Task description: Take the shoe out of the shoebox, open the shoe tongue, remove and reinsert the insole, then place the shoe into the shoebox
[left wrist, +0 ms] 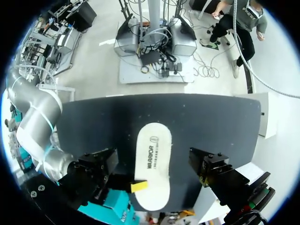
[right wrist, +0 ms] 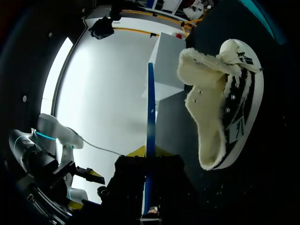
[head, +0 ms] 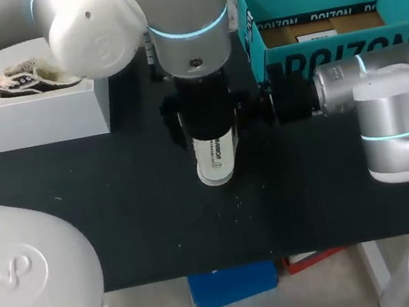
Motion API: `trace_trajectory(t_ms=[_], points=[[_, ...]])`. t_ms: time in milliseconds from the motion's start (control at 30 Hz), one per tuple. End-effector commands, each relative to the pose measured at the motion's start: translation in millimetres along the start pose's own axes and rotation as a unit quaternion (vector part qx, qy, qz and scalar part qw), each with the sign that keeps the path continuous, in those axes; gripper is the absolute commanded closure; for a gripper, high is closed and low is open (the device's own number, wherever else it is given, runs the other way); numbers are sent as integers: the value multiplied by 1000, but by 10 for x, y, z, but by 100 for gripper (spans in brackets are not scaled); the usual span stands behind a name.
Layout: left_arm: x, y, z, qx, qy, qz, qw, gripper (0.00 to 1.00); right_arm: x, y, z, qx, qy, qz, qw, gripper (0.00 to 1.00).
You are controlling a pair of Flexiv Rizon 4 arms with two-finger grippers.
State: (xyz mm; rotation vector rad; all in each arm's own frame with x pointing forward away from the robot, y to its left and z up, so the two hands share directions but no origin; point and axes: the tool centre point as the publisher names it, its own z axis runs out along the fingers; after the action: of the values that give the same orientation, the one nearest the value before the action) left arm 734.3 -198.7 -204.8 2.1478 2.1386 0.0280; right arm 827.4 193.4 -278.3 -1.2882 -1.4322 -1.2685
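A white insole (head: 213, 160) hangs over the dark table (head: 119, 206), under my left arm's wrist. In the left wrist view the insole (left wrist: 152, 164) lies between the wide-apart fingers of my open left gripper (left wrist: 154, 165), and neither finger touches it. My right gripper (right wrist: 150, 211) is shut on one long edge of the insole (right wrist: 150, 122), seen edge-on as a thin blue strip; one of its yellow fingertips (left wrist: 139, 186) shows on that edge. A black-and-white shoe with fleece lining (right wrist: 225, 108) lies on the table ahead of the right gripper. The teal shoebox (head: 327, 44) stands open at the back right.
A white box (head: 27, 115) stands at the back left with another dark shoe (head: 29, 80) inside. My left arm (head: 190, 39) reaches over the table's middle and hides what is under it. My right arm (head: 373, 88) comes in in front of the shoebox.
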Motion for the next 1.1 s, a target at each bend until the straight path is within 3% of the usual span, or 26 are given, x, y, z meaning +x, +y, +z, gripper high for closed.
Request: trace_trajectory(t_ms=[33,367,900,1100], points=[[44,70,58,2,-4,2,1000,0,3,0,7,0,-1,0,1000,100],[116,519,18,-11,-2,11,1000,0,3,0,7,0,-1,0,1000,100],[278,1411,190,-17,0,17,1000,0,3,0,7,0,-1,0,1000,100],[261,1649,261,-19,-6,22,1000,0,3,0,7,0,-1,0,1000,100]])
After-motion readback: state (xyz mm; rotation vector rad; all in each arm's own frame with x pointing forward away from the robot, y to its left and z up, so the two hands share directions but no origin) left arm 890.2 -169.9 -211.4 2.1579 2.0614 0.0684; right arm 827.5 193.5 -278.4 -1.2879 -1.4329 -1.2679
